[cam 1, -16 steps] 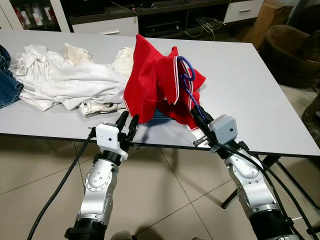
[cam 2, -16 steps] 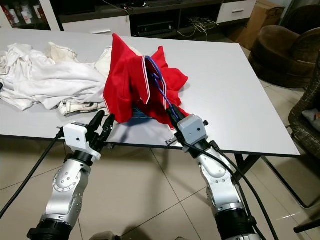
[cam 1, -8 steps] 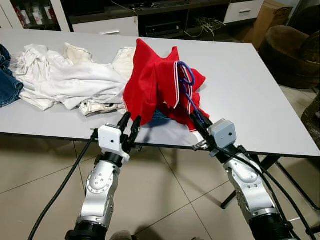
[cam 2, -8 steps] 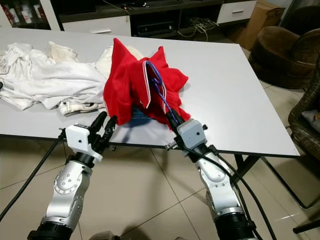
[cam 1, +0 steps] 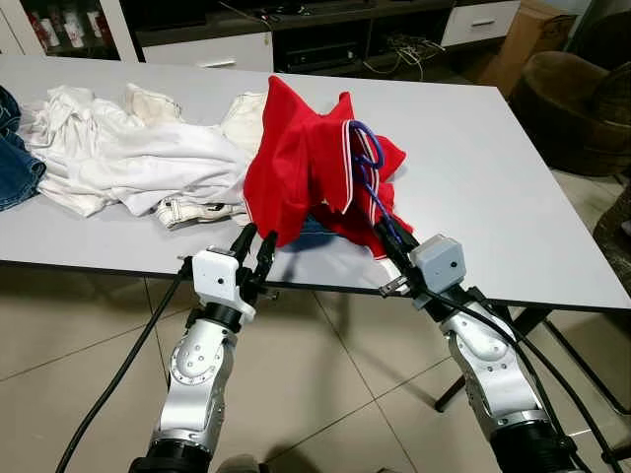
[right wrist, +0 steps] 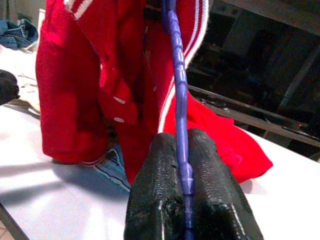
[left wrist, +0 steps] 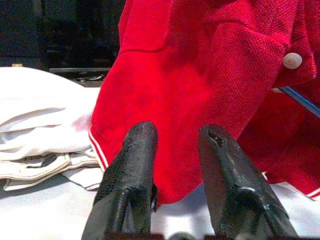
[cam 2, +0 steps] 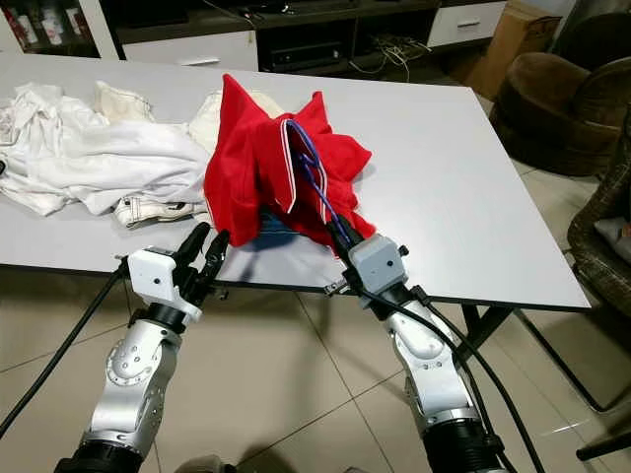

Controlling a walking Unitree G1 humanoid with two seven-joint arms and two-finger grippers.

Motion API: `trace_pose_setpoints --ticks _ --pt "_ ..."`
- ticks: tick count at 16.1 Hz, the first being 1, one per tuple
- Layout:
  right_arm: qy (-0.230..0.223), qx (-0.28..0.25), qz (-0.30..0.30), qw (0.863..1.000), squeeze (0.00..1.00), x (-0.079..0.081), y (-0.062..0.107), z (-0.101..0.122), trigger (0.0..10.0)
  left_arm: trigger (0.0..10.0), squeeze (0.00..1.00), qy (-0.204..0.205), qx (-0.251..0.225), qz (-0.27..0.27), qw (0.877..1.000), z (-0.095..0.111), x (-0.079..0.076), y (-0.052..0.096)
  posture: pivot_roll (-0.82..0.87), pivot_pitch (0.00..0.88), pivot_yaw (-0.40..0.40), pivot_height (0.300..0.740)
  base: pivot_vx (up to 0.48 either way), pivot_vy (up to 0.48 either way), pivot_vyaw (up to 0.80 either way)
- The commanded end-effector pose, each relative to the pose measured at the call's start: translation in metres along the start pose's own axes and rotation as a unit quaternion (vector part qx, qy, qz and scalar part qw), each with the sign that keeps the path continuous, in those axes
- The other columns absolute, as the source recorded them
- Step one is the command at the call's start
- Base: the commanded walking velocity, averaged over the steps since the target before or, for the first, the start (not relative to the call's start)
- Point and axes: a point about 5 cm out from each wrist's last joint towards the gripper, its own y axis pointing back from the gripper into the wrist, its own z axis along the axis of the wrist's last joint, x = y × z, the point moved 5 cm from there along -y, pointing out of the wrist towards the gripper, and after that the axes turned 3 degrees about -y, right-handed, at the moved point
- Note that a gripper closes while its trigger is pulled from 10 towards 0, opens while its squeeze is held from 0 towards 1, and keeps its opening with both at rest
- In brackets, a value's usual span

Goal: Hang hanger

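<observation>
Right gripper holds hanger; left gripper stands free at the shirt hem.

The right gripper [right wrist: 187, 192] is pinched on the thin blue plastic hanger [cam 1: 369, 172], whose long axis runs up and away into the red polo shirt [cam 1: 301, 168] draped over it (above the white worktop [cam 1: 493, 177]). The left gripper [left wrist: 177, 150] is spread, just short of the hem.

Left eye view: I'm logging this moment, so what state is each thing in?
Blue plastic hanger: tilted up, inside the shirt, clamped at its lower end.
Red polo shirt: draped over the hanger, hem on the white table.
White clothes pile: crumpled, lying flat.
Right gripper: shut on the hanger.
Left gripper: open, at the shirt's hem.
</observation>
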Motion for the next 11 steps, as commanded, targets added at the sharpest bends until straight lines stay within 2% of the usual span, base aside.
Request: trace_pose_setpoints --ticks 1,11 --pt "0.003 -0.007 -0.001 1.000 0.00 -0.0007 -0.0018 0.0022 10.0 10.0 0.00 -0.004 -0.011 -0.004 1.000 0.0061 -0.0032 -0.0036 0.17 0.000 -0.027 0.740 0.000 0.000 0.00" --pt "0.001 -0.008 -0.007 1.000 0.00 -0.0009 -0.0027 0.0021 10.0 10.0 0.00 -0.003 -0.010 -0.005 1.000 0.0059 -0.0034 -0.0053 0.17 0.000 -0.022 0.740 0.000 0.000 0.00"
